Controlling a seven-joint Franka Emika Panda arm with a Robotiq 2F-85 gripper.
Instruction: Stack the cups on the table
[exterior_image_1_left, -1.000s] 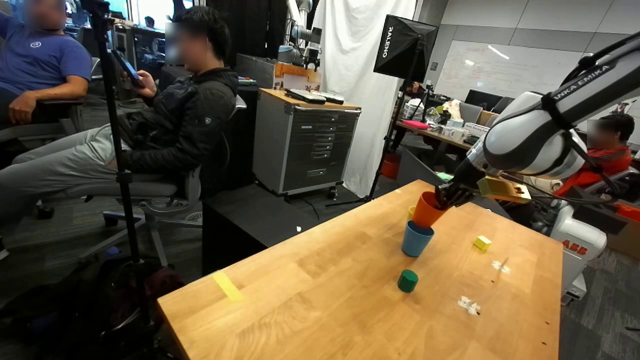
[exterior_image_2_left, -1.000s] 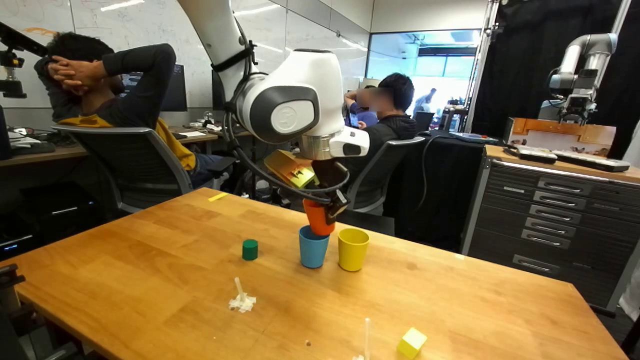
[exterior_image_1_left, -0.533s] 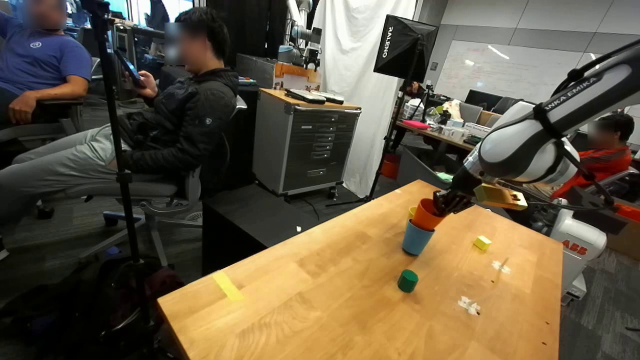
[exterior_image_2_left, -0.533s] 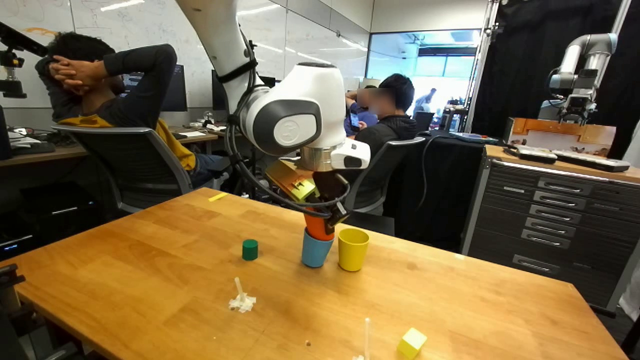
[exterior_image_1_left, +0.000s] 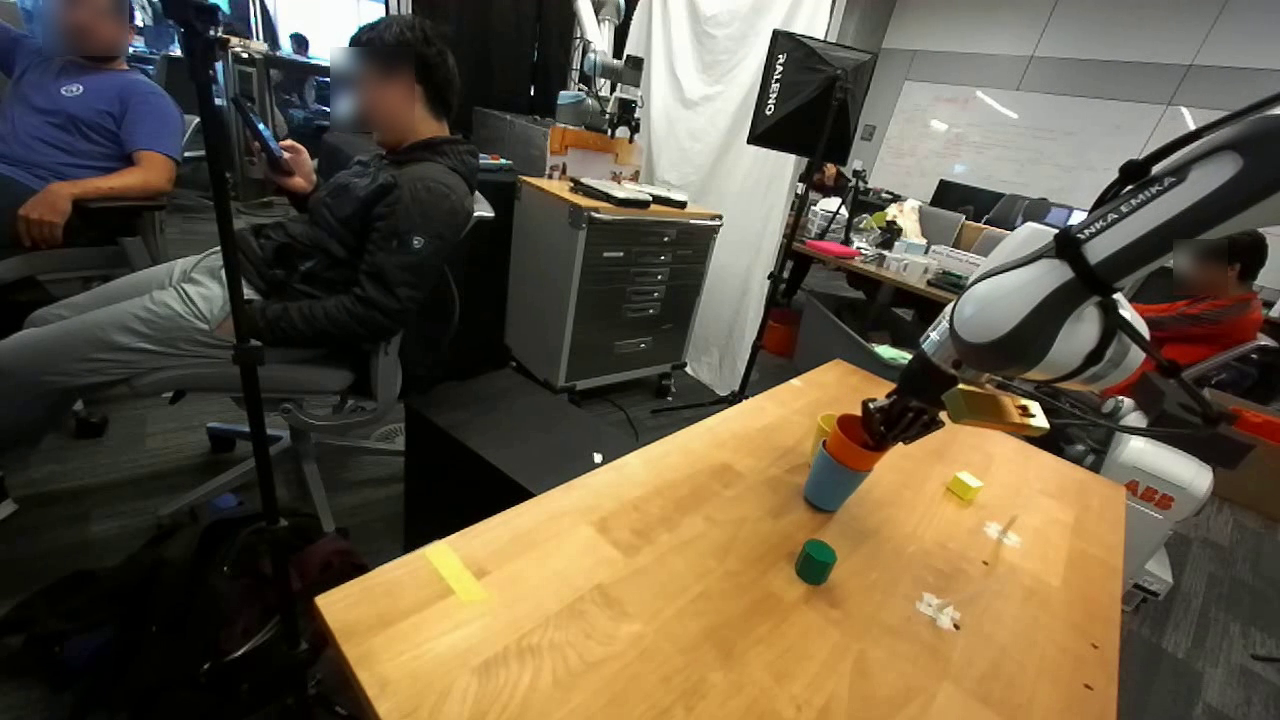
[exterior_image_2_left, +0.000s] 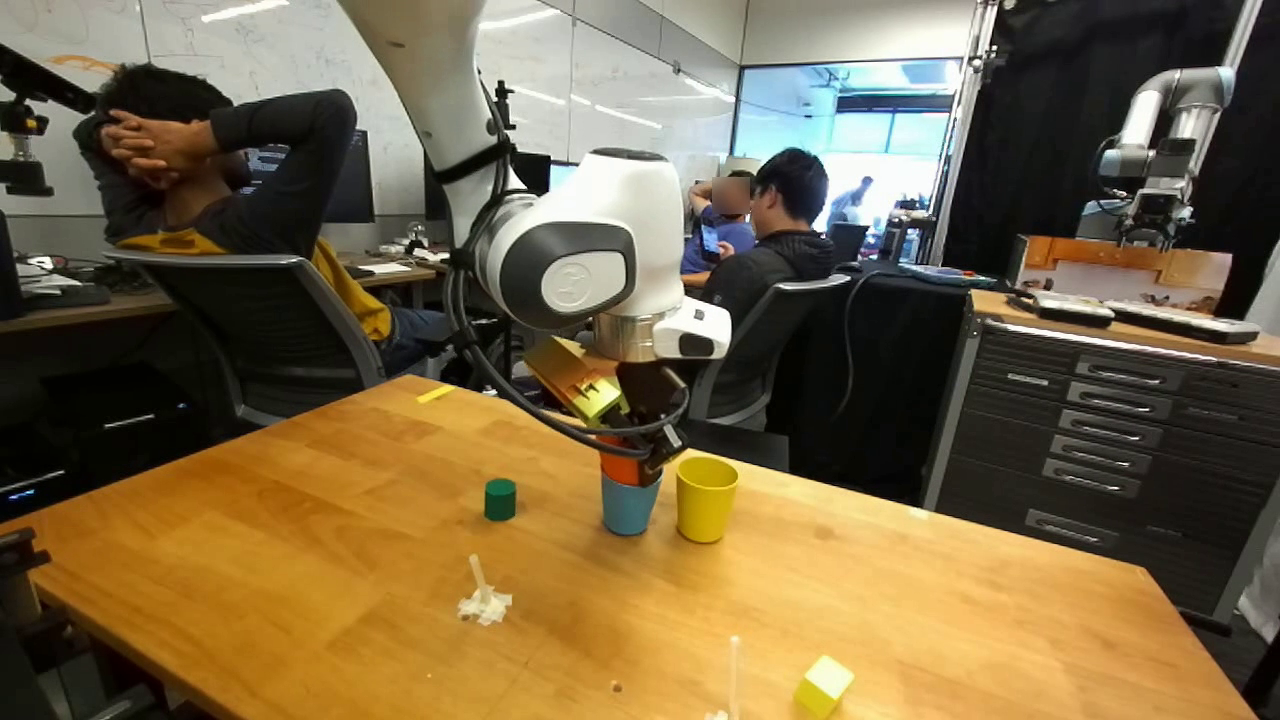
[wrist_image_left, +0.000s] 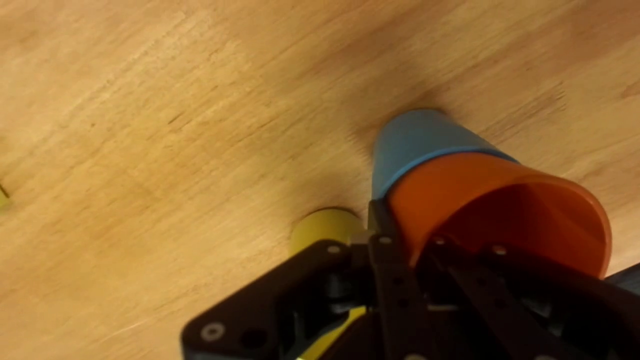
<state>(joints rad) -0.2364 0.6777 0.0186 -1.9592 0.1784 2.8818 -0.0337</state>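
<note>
The light wooden tabletop runs beneath it all, and on it the blue cup holds the orange-red cup part-way inside. We see the gripper pinched on the orange-red cup's wall, close to the blue rim — the two cups' long axes nearly in line, so we judge the next move is down that line, then release. The yellow cup stands just beside the blue.

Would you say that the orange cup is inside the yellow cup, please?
No, the orange cup is partly inside the blue cup, and the yellow cup stands apart beside them.
</note>
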